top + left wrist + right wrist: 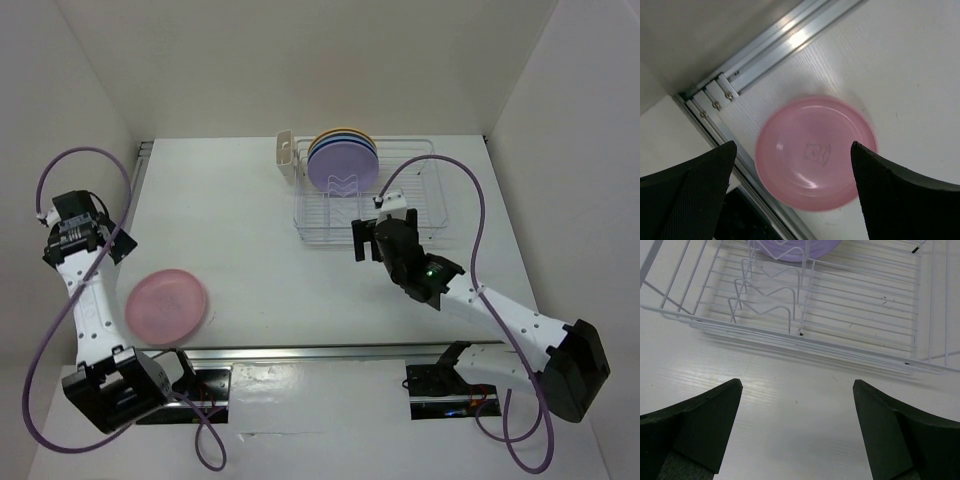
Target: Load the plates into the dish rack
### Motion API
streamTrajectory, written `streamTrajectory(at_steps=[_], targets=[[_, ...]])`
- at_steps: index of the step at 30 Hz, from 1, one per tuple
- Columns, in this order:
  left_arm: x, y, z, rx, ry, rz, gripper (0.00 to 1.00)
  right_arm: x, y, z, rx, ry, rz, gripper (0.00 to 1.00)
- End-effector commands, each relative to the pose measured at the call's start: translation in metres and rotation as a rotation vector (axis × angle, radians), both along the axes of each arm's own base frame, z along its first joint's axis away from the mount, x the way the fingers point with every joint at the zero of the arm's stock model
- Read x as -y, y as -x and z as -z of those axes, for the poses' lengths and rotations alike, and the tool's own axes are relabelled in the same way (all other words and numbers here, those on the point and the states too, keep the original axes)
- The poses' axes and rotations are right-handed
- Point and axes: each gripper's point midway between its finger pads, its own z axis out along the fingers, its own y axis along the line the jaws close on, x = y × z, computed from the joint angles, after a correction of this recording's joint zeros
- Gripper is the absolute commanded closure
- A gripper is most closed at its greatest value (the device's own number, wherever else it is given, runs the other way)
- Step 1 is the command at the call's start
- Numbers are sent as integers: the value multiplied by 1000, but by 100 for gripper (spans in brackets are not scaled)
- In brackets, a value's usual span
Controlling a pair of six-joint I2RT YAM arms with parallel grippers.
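A pink plate [167, 305] lies flat at the near left of the table, close to the front rail. My left gripper [105, 240] hangs above and left of it, open and empty. In the left wrist view the pink plate [816, 152] shows between and below the spread fingers of the left gripper [793, 145]. The white wire dish rack [420, 200] stands at the back, with several plates [342, 160] upright at its left end, the lilac one in front. My right gripper [383, 232] is open and empty just in front of the dish rack [805, 335]. The lilac plate's [790, 250] lower edge shows there.
A small white cutlery holder [287, 155] hangs on the rack's left end. An aluminium rail [330, 350] runs along the table's near edge, right beside the pink plate. White walls close in the table on the left, back and right.
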Motion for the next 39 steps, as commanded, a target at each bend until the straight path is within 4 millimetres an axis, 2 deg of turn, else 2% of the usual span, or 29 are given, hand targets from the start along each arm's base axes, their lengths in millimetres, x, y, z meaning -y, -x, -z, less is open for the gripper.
streamTrajectory(at_steps=[1,2,4,5,10,13,16,17,19,23,29,31,39], targets=[[-43,-18,-32,-5,-209,-19,0,5,-2,-21,39,-40,39,0],[-46,-25,-20,-52,-195,14,0,7,-1,-22,38,-38,39,0],[-45,-36,-8,-77,-166,81,0,13,0,-20,45,-26,65,0],[-44,-42,8,-119,-126,116,0,15,3,-17,36,-26,69,0],[-27,-74,48,-162,2,400,0,27,6,-14,41,-17,119,0],[-19,-76,71,-228,75,508,0,34,8,-11,33,2,150,0],[-9,-76,83,-247,119,620,0,40,10,-3,7,14,185,0],[-5,-68,91,-279,137,640,0,43,11,-2,5,19,201,0],[-7,-62,94,-319,125,678,0,48,14,2,-10,35,214,0],[3,-58,102,-333,148,802,0,54,17,7,-19,57,239,0],[28,-68,113,-255,260,920,0,56,13,14,-37,85,255,0],[28,-68,116,-264,264,931,0,57,12,16,-39,96,263,0],[25,-40,135,-379,257,962,0,61,15,25,-69,110,286,0]])
